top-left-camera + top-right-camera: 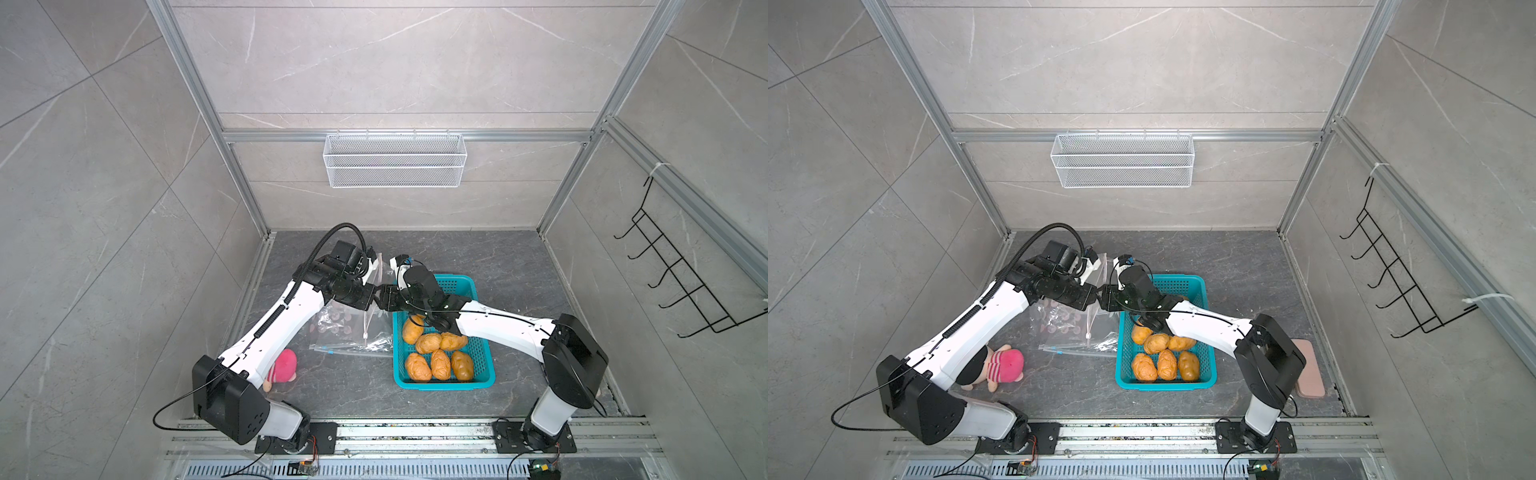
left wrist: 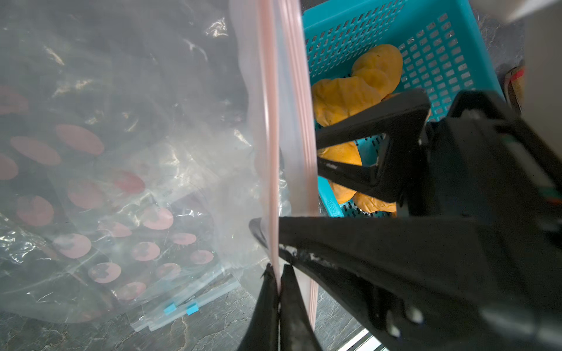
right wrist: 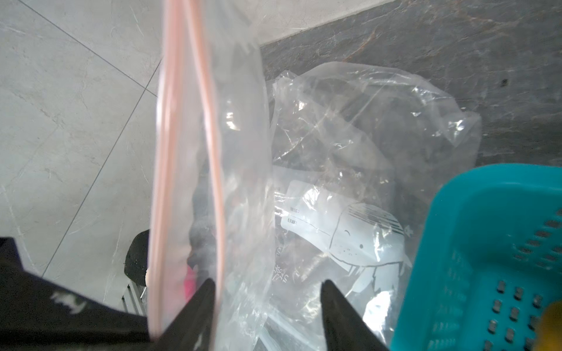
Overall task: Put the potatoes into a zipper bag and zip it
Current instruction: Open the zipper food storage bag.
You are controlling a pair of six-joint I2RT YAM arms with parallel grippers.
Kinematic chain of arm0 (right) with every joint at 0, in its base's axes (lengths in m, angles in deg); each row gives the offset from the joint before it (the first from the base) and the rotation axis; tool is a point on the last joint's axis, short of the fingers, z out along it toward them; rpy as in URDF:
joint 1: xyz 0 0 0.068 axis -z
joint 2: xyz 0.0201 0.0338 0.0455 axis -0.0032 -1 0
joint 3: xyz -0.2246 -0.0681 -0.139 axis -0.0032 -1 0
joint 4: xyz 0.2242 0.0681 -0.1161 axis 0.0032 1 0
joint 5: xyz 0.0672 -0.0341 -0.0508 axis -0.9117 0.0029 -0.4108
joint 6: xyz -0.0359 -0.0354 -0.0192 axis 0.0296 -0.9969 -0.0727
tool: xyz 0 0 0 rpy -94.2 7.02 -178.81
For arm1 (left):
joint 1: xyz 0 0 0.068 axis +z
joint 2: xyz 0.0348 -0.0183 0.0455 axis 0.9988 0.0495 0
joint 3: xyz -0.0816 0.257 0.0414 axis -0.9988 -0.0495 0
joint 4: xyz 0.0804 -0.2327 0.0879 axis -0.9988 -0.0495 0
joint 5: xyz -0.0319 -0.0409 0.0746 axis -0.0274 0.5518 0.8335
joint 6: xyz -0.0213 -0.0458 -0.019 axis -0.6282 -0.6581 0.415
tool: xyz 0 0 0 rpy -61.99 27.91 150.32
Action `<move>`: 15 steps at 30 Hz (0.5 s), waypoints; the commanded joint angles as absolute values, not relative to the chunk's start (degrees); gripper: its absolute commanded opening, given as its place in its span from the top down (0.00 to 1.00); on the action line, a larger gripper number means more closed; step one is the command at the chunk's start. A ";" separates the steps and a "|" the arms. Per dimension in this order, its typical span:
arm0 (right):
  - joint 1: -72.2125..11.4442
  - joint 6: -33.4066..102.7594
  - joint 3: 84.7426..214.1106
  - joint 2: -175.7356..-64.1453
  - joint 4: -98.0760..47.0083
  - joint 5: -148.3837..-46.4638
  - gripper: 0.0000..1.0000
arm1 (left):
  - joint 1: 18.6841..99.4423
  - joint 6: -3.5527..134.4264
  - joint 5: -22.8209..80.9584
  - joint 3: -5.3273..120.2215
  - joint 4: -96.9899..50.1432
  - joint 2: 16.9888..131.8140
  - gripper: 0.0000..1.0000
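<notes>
Looks like the bag-opening step: left hand (image 2: 278,273) clenched on zipper bag (image 2: 261,91) lip, right hand (image 3: 267,282) released, jaws straddling the other lip mid-frame. Next: pinch, spread mouth.

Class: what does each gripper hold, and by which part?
Left gripper: the zipper bag, by its pink zip strip. Right gripper: open, holding nothing.
</notes>
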State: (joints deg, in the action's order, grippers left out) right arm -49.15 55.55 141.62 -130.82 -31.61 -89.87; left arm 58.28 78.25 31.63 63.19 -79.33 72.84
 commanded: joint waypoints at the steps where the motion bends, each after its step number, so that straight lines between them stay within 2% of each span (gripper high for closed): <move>1: -49.58 53.86 141.61 -130.98 -29.71 -88.98 0.50 | 58.31 77.08 31.55 63.29 -78.32 70.04 1.00; 7: -49.57 52.35 139.70 -129.98 -29.86 -87.84 0.69 | 58.36 72.73 36.29 62.87 -79.03 69.04 1.00; 10: -49.57 51.68 139.00 -129.24 -29.32 -87.21 0.75 | 58.25 72.89 37.69 62.11 -78.26 67.55 1.00; 15: -49.60 50.58 138.60 -127.78 -27.52 -85.28 0.75 | 58.25 72.69 41.25 61.69 -76.67 63.22 1.00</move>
